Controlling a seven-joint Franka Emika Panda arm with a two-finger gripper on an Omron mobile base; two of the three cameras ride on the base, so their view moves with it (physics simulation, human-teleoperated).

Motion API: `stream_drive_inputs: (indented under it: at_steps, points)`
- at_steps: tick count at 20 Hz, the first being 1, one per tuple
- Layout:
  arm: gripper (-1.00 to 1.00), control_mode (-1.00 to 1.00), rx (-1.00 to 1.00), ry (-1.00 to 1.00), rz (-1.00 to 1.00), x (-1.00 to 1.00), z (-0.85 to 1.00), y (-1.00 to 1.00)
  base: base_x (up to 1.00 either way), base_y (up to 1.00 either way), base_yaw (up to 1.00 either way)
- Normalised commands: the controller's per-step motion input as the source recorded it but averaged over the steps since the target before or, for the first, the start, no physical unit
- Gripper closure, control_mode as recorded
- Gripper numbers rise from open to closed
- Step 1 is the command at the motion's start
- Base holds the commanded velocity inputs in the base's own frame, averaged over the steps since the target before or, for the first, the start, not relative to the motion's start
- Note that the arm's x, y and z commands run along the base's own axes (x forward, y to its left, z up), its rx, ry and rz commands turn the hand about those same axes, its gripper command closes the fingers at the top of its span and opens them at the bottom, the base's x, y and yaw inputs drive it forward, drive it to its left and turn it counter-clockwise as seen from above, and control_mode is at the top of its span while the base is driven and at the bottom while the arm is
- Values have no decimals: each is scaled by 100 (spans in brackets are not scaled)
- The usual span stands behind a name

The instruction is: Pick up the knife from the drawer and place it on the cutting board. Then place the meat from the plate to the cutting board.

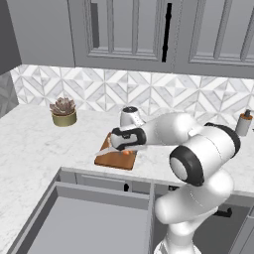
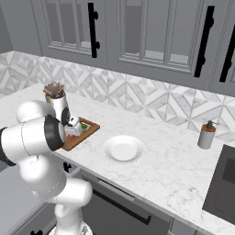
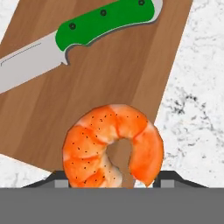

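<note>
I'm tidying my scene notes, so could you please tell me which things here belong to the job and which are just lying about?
Job: knife, cutting board, meat (a shrimp), plate, open drawer.

Lying about: potted succulent, soap dispenser.

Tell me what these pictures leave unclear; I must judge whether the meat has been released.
- Gripper jaws: hand view, the meat covers the tips, so grip or contact is unreadable.
- Meat resting on the board: its underside is hidden.
- Knife: blade tip cut by the left edge.
- Board, left base view: the arm covers much of it.
</note>
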Motion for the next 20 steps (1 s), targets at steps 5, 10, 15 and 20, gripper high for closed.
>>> stream_drive_inputs:
  at_steps: [5, 10, 15, 20]
  points:
    - [-100, -100, -2, 0, 0, 37, -28, 10, 0, 0, 0]
    - [-100, -100, 0, 0, 0, 0, 0, 0, 0, 0, 0]
    - [-100, -100, 0, 0, 0, 0, 1, 0, 0, 0, 0]
    - [-100, -100, 0, -19, 0, -32, 46, -18, 0, 0, 0]
